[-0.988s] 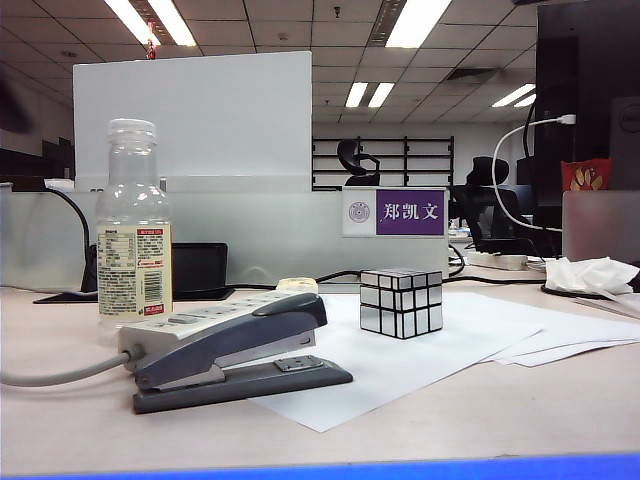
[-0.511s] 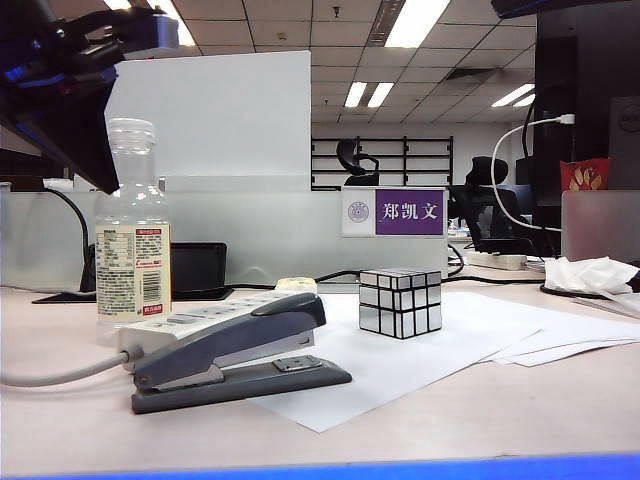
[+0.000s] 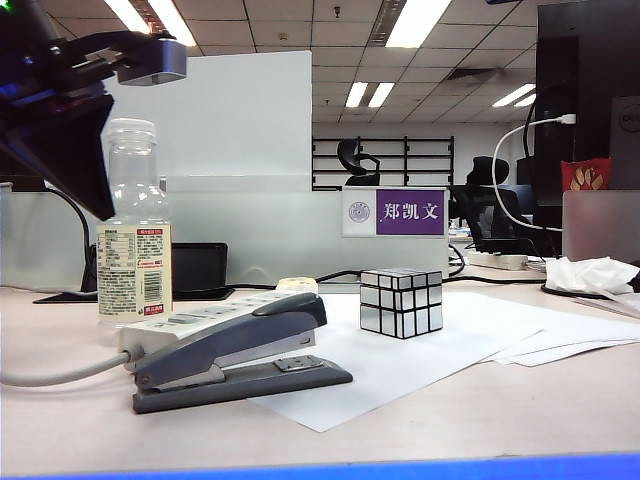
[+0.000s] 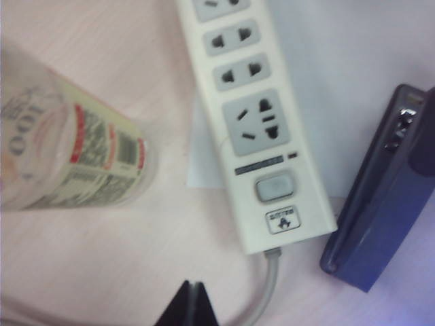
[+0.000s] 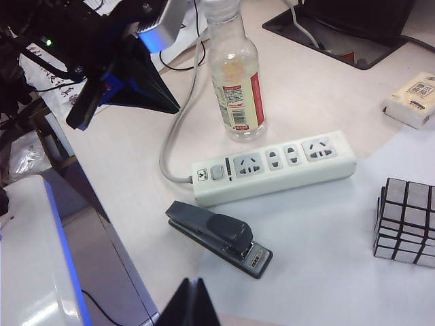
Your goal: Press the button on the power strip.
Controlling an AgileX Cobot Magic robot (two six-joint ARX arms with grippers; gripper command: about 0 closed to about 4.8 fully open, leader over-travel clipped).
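My left end effector (image 4: 192,303): pressed together, above the button (image 4: 274,188).
My right end effector (image 5: 192,302): pressed together, high over the desk's near edge.

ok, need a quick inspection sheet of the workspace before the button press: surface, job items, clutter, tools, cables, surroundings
Surface: pale desk, white paper sheets under part of the strip.
Job's things: white power strip lying flat; grey button at its cable end, untouched.
Clutter: clear bottle upright beside the strip; dark stapler on the strip's other side; mirror cube on the paper.
Tools: left tool high above the strip's cable end, fingers closed to a point; right tool raised above the desk's near edge, also closed. Neither touches anything.
Cables: thick grey cable curving from the strip's button end.
Surroundings: office partition with a name plate, monitors behind.
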